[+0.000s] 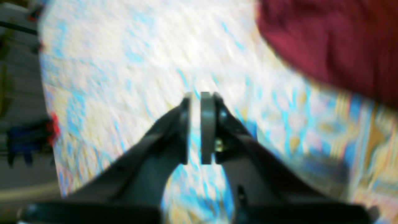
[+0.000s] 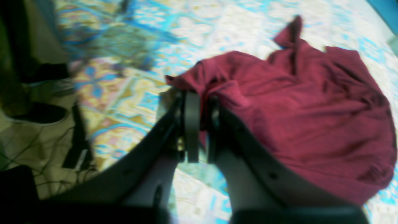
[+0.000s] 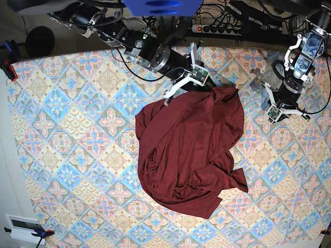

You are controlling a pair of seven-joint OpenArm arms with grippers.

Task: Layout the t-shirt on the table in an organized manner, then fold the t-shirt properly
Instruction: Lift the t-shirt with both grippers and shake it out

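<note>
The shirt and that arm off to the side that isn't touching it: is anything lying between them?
Nothing visible. Only bare patterned table separates the left gripper from the t-shirt. Its fingers are slightly apart and hold nothing. The right gripper is already shut on the shirt's edge.

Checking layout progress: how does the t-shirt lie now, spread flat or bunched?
Bunched: the t-shirt lies crumpled with folds on the table, one edge pinched in the right gripper.
</note>
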